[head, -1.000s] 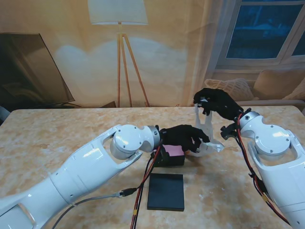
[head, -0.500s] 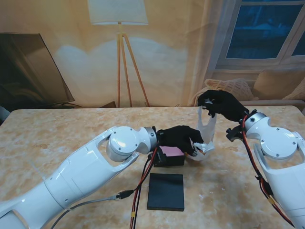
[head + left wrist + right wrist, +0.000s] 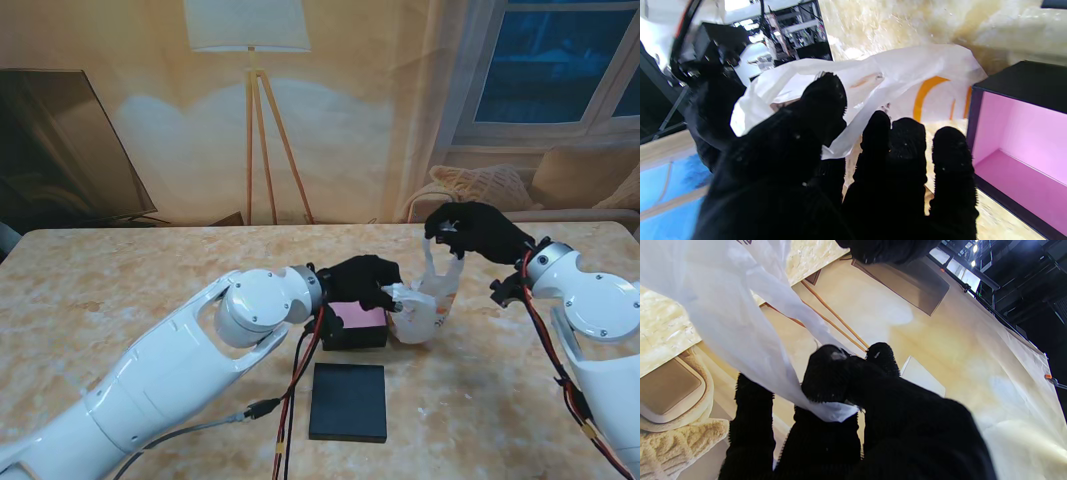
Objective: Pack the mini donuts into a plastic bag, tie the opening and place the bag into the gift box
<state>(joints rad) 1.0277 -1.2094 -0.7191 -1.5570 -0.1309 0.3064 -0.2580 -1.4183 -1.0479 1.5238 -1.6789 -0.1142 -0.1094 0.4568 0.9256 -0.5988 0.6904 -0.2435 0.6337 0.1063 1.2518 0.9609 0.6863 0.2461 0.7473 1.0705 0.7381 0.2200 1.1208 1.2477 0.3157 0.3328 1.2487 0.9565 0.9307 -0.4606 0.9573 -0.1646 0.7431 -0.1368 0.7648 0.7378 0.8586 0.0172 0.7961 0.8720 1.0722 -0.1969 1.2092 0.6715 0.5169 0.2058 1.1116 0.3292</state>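
Plastic bag [image 3: 428,305] pinched between both hands, just beside gift box [image 3: 352,326].

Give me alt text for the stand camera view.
Both black-gloved hands hold a white plastic bag above a marble table: right hand lifting its handle, left hand gripping its side. An open pink-lined gift box sits beside it, its black lid nearer me.

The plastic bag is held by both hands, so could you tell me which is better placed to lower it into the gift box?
Probably the left hand: it grips the plastic bag right beside the open gift box; the right hand holds a handle farther away.
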